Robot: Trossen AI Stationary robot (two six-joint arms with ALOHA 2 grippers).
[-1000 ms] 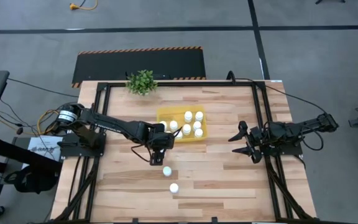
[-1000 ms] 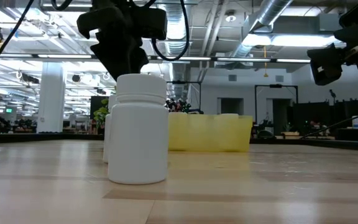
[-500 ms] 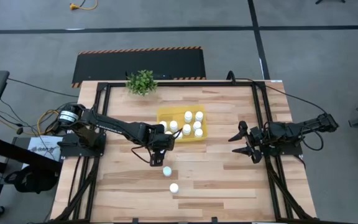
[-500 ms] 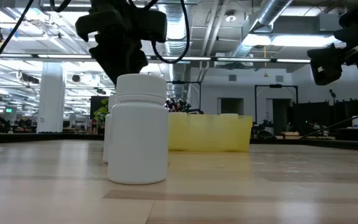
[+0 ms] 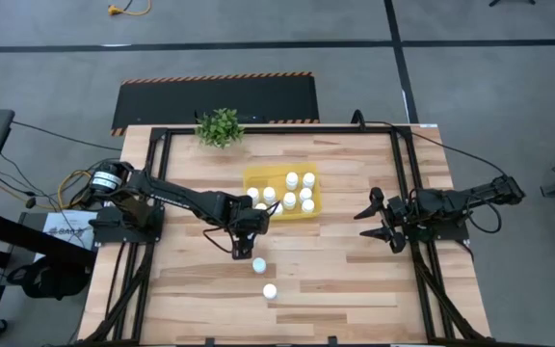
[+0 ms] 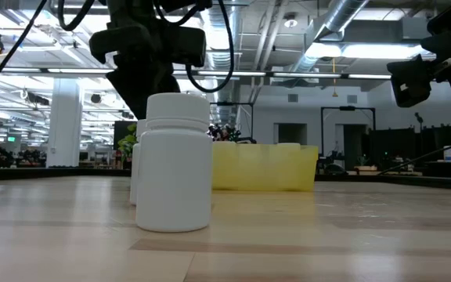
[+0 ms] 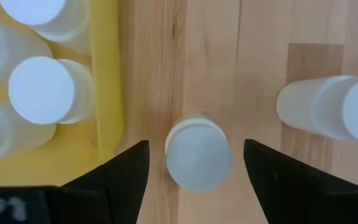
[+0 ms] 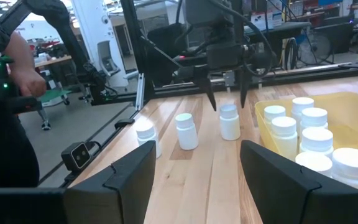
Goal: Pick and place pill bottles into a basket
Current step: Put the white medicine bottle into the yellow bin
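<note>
Left gripper [image 7: 196, 180] over the table [image 5: 355, 270], just off the near wall of the yellow tray [image 5: 254, 177]. Fingers [image 7: 120, 177] spread wide, released, nothing clamped. One white pill bottle [image 7: 197, 152] upright between the two fingers, roughly centred in the gap, clear of both pads. Same bottle [image 8: 229, 121] seen from the right wrist view standing on the wood directly under the left gripper's fingertips, just beside the tray wall.

Second loose bottle [image 7: 334, 112] outside one finger, on the side away from the tray, apart from it. From above, loose bottles at [image 5: 258, 264] and [image 5: 270, 290], both on bare wood past the fingertips, toward the table's near edge. Low view filled by the nearest one [image 6: 175, 163], upright, cap on, another partly hidden behind it.

Tray already carrying bottles [image 5: 297, 192], all upright, spread across both its left and right halves; exact count unclear.

Right gripper [image 5: 376, 220] parked at the right edge of the table, well apart from tray and bottles, fingers splayed open, empty.

Small green plant [image 5: 220, 126] at the far edge of the table. Person [image 8: 5, 87] in the room beyond the table, right wrist view.
</note>
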